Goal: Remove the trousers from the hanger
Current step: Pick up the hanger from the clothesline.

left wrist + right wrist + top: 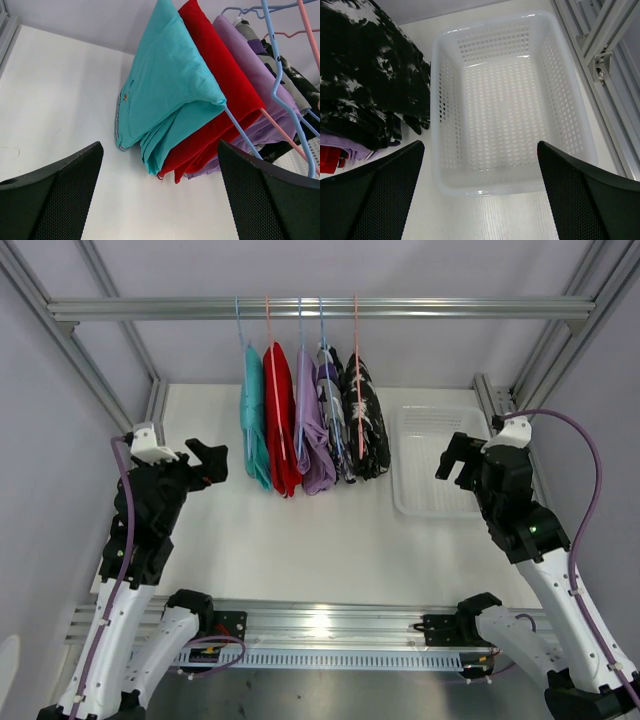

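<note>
Trousers (312,435) hang in a tight row from hangers (355,340) on the rail (320,307) at the back of the table (300,540). All of them are on their hangers, folded over the bottom bars. Whether their lower folds touch the tabletop I cannot tell.

The left gripper (213,462) hovers just left of the row, nearest the teal pair (254,425) but apart from it. Its jaws are spread wide with nothing between them. In its wrist view the teal pair and the red pair (281,425) fill the space ahead between the two fingers (55,195).

The right gripper (450,457) is on the far side of the row, over the basket (430,490). Its jaws are also spread wide and hold nothing. The black pair (368,425) is off to its left, well apart. Its wrist view looks down into the basket, with the black pair at the upper left.

Count:
- **Pairs:** five, which from left to right are teal, red, the lilac pair (316,440), the print pair (332,400) and black with white blotches.
- **Hangers:** five, three blue and two pink, with one pair on each.
- **Basket:** one, white and perforated, on the table just right of the black pair.
- **Grippers:** two.
</note>
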